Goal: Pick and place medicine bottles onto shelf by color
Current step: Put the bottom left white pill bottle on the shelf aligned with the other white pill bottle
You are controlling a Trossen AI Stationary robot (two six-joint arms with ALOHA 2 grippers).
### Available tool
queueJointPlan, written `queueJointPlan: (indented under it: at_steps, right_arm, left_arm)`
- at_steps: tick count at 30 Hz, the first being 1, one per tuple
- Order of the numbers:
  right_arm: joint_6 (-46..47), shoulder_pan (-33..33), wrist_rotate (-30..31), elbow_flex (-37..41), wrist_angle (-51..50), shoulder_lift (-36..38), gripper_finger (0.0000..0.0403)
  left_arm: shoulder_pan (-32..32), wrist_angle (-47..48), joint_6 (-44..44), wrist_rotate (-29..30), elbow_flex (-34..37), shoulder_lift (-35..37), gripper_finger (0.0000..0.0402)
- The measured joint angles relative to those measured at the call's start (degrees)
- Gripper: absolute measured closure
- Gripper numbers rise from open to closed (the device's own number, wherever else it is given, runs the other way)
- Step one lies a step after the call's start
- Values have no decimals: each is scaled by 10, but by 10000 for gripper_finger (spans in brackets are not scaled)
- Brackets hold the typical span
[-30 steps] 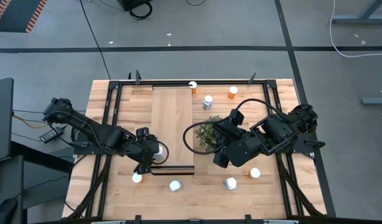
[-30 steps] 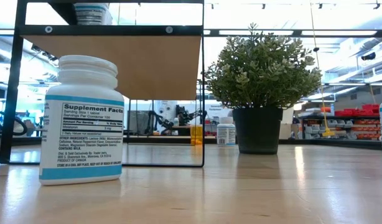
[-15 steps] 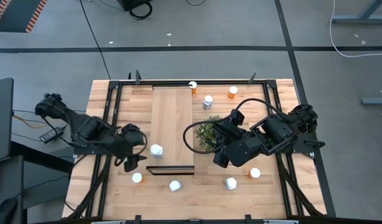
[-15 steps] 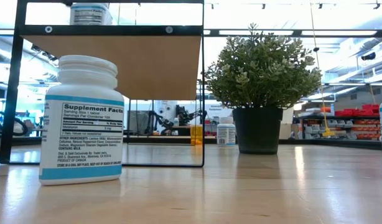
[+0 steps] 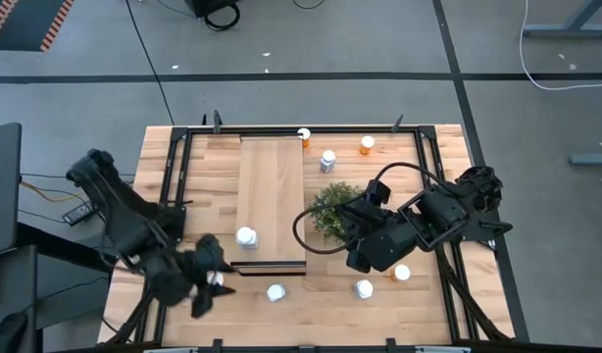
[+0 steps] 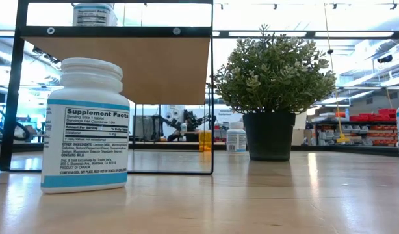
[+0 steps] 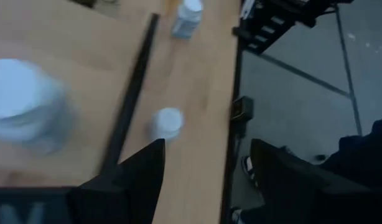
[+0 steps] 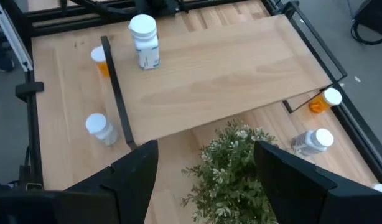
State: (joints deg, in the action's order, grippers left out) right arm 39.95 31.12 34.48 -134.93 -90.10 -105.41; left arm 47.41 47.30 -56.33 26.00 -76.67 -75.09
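Left gripper open, empty, over table's front-left by white bottle; right gripper open beside plant.

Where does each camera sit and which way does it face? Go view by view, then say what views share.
High: overhead, facing straight down on the slatted wooden table; both arms show.
Low: tabletop height, facing level across at a labelled white pill bottle and bushy green plant; no arm.
Left wrist: on left arm, facing a white-capped bottle by the table edge; left fingers.
Right wrist: on right arm, facing the light-wood shelf plank; right fingers.
Shared: plant, in high, low, right wrist.
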Motion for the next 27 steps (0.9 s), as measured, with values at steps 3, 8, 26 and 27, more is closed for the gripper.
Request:
queueJointPlan:
  at_steps: [3,8,26,27]
  right_arm:
    - [-4,5,7,0,0,0,130]
    - [5,8,15,0,1,0,130]
    - [68,56,90,0,1,0,130]
    - [75,56,98,0,1,0,130]
  left_arm:
    - [1,-44,13,4,-1,-58,179]
    - [-13,-80,28,3,0,-150,192]
    - [-64,-120,31,-48,0,-213,115]
    - [-64,-123,41,-46,0,-215,107]
